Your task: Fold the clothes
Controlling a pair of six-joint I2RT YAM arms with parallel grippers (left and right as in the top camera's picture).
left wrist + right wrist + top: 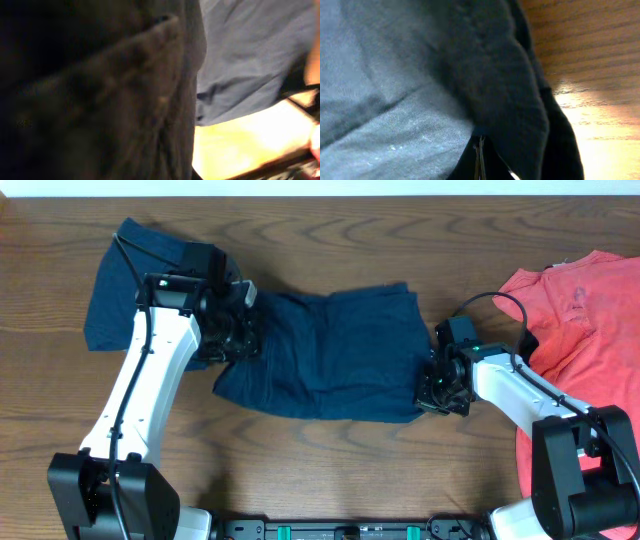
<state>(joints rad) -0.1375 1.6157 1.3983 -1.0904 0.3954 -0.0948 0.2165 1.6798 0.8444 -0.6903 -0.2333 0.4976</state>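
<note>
The clothes are dark navy cloth lying across the middle of the wooden table, with more navy cloth running to the far left under my left arm. My left gripper is raised above the left edge of the middle piece. In the left wrist view dark cloth fills the picture and hides the fingers, which look shut on it. My right gripper is at the lower right corner of the cloth. Its fingers are pressed together with the navy cloth folded round their tips.
A coral red garment lies crumpled at the right edge of the table, close behind my right arm. Bare wood shows along the front of the table and between the navy cloth and the red garment.
</note>
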